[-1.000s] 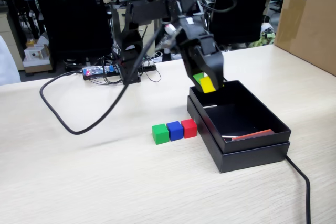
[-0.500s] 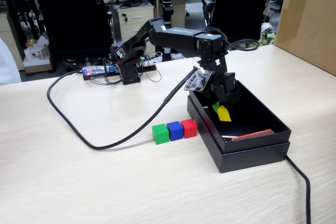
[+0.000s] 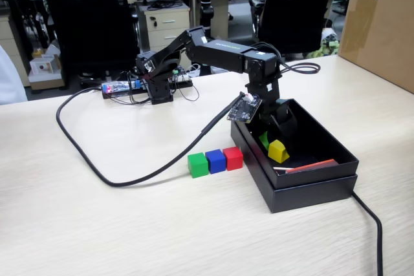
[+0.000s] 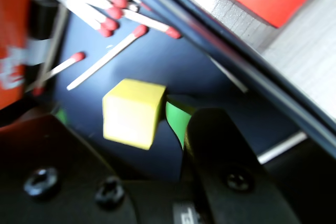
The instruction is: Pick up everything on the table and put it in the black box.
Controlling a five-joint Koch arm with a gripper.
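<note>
Gripper: the gripper [image 3: 270, 141] is reaching down inside the black box [image 3: 323, 179], and its jaws are standing apart with the yellow cube [image 3: 278, 150] sitting loose on the box floor — so released, not squeezing anything. In the wrist view the cube [image 4: 132, 112] is lying just off the green-padded finger [image 4: 177, 121]; can't quite tell if they're touching, it's blurry there.

Yellow cube: small, matte, plain faces, resting inside the box near its left wall in the fixed view.

Other cubes: green cube [image 3: 197, 165], blue cube [image 3: 215, 161] and red cube [image 3: 233, 158] are sitting in a tight row on the table [image 3: 97, 224], just left of the box, touching side to side.

Black box: matte, shallow, rectangular, with a stepped double rim.

Table: pale beige wood grain, matte.

Wrist view only: wooden matches [image 4: 105, 59] with red heads are lying scattered on the dark box floor — the fixed view isn't showing those clearly.

Fixed view only: a thick black cable [image 3: 123, 176] is looping across the table from the arm, and a brown cardboard box [image 3: 381, 24] is standing at the far right.
</note>
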